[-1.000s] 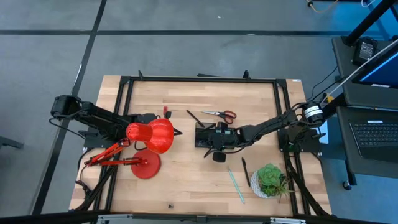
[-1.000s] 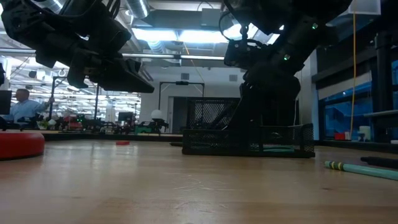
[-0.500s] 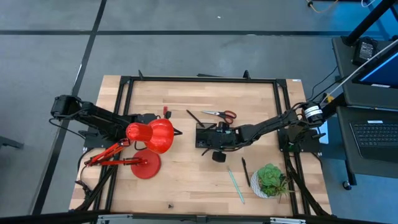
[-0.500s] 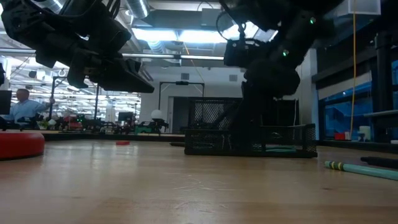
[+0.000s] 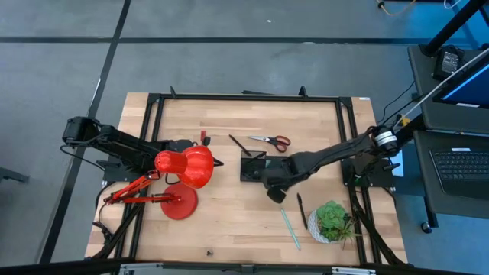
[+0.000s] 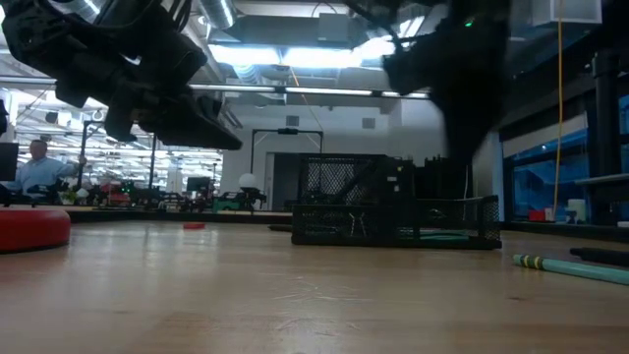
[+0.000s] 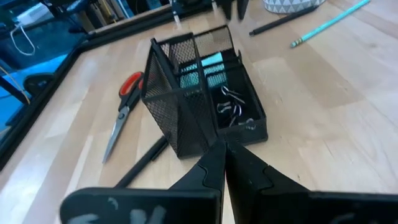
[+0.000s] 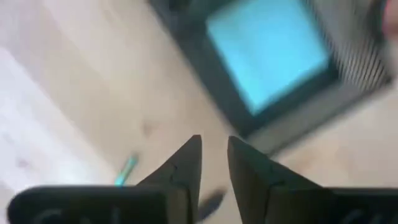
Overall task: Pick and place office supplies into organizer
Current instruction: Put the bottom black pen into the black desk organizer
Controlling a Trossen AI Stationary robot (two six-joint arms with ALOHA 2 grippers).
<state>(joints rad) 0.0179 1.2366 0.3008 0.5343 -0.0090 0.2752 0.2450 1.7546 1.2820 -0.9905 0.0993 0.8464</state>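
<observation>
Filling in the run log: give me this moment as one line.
right gripper: empty, slightly open, beside organizer | sticky pad: in organizer | left gripper: shut, idle by lamp | outside: scissors, teal pen

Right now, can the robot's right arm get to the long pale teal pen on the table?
Probably yes. The right gripper hangs just beside the pale teal pen, empty, its fingers a little apart, and only bare wooden table lies between them.
</observation>
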